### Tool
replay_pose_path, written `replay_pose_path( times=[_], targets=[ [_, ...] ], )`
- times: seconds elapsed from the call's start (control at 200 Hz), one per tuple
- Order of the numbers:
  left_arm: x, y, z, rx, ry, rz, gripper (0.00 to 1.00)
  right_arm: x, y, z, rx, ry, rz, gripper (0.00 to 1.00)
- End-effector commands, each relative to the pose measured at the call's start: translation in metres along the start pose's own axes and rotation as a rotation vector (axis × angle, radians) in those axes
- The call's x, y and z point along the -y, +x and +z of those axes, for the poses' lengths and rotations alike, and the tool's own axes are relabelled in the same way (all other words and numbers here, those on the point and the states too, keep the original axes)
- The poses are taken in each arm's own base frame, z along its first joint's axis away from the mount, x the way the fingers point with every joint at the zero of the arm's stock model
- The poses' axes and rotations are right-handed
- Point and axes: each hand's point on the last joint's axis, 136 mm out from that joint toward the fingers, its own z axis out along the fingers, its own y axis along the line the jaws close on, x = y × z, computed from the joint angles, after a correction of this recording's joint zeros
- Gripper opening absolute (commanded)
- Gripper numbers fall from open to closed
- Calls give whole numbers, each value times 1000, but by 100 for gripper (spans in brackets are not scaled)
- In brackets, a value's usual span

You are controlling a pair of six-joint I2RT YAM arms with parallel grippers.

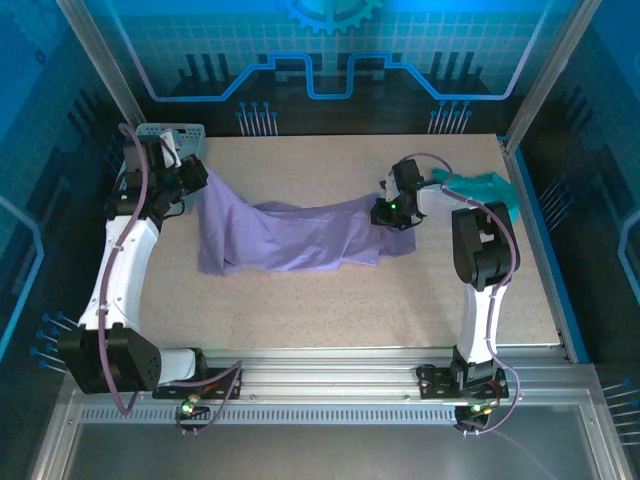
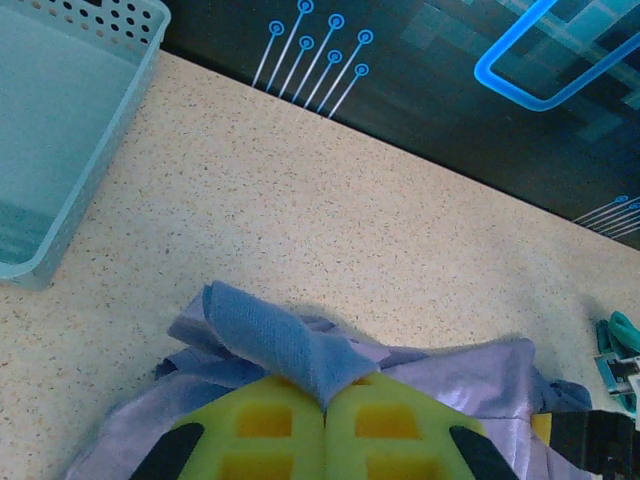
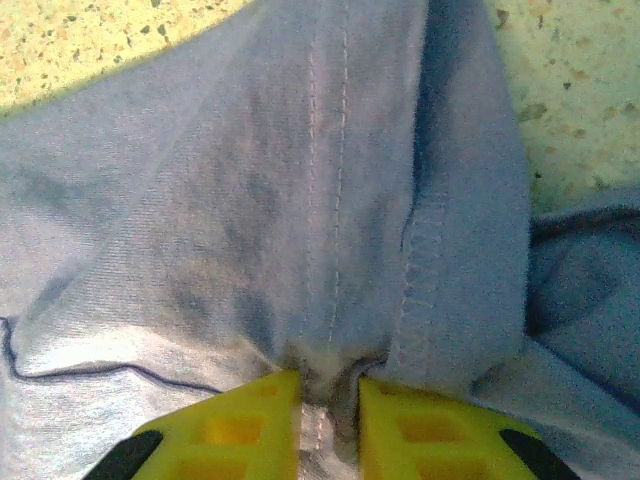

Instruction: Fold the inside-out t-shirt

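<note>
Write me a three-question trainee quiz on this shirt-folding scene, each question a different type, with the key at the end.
1. True or false: the left gripper is shut on a fold of the lavender t-shirt.
2. Where does the teal garment lie? A: far-left corner. B: far-right side of the table. C: near edge.
3. Fill in: a stitched ____ of the shirt runs between the fingers of the right gripper.
Key: 1 true; 2 B; 3 seam.

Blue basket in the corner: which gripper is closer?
Left. The left gripper holds the t-shirt beside the basket; the right gripper grips its other end, across the table.
</note>
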Motion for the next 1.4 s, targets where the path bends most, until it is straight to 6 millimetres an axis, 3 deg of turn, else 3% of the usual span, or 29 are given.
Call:
replay_pose_path(
  times=[0.0, 0.105, 0.215, 0.41, 0.595, 0.7, 0.78, 0.87, 1.025, 1.155, 1.255, 1.395],
  targets=[
    [8, -5, -5, 26, 37, 2, 0, -4, -25, -18, 93, -20, -10, 13],
    [10, -6, -6, 29, 41, 1, 0, -14, -37, -48, 174, -45, -34, 5],
    [13, -9, -12, 41, 48, 0, 0, -30, -47, -91, 264, -97, -65, 0],
    [25, -22, -36, 92, 76, 3, 0, -60, -37, -170, 371, -157, -148, 0],
    [44, -49, -89, 208, 93, 28, 0, -71, -22, -244, 478, -150, -202, 1],
    [57, -65, -128, 295, 108, 45, 0, -68, -12, -267, 508, -110, -205, 3],
    [62, -69, -147, 330, 113, 48, 0, -63, 2, -262, 470, -97, -182, 3],
    [59, -60, -149, 318, 116, 35, 0, -48, 23, -232, 400, -90, -126, 3],
    [36, -19, -117, 209, 82, -3, 0, -21, 67, -156, 228, -114, -7, 5],
    [16, 11, -90, 123, 42, -23, 0, 2, 101, -107, 97, -89, 46, 11],
    [12, 24, -78, 81, 49, -37, 0, 10, 112, -89, 32, -81, 57, 17],
    [6, 32, -68, 57, 42, -38, 0, 13, 118, -85, 17, -74, 59, 32]
  ],
)
